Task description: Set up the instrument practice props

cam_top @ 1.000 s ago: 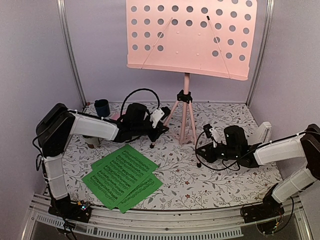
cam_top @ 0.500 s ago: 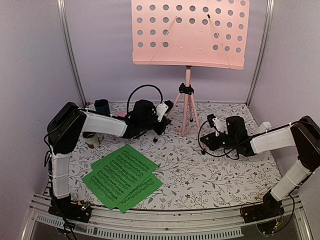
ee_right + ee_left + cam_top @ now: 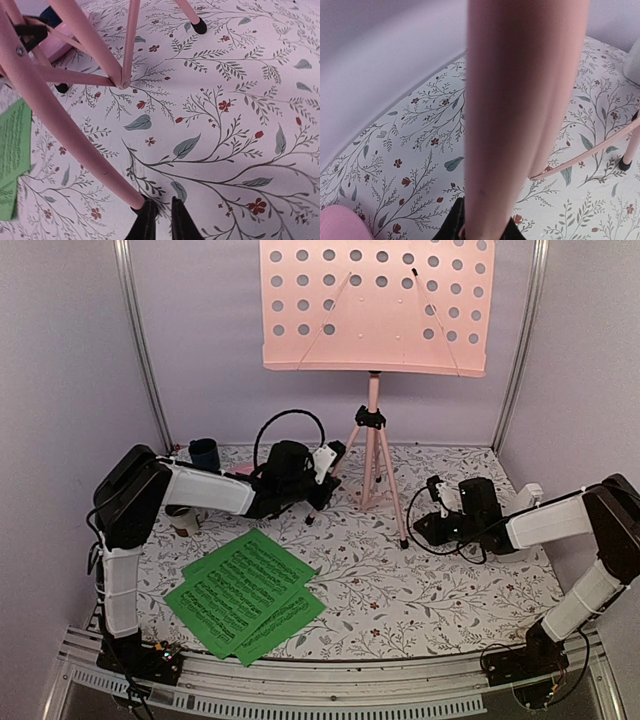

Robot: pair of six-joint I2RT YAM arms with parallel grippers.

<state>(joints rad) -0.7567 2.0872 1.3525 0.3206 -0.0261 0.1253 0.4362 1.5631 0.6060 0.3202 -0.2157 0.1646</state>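
- Green sheet-music pages (image 3: 245,595) lie flat and overlapped at the near left, well apart from both claws. A low sweep of the left arm could scatter them.
- Left gripper (image 3: 330,465) appears clamped on the left front leg of the pink tripod music stand with perforated desk (image 3: 372,305); its wrist view shows the leg running between the dark fingers. The stand is upright at the back centre of the floral-cloth table (image 3: 400,590) and looks top-heavy, so a twist or an uneven pull on that one leg could tip it.
- Right gripper (image 3: 162,222) has its fingers nearly together with nothing between them, just beside the black foot of the right front leg. A nudge here could skid the foot and upset the spread.
- Small white pyramid metronome (image 3: 527,494) sits partly hidden behind the right forearm, which could knock it over if it swings back.
- Count: pages, at least three (the overlap hides the rest); stand, one; tripod legs, three; metronome, one; grippers, two.
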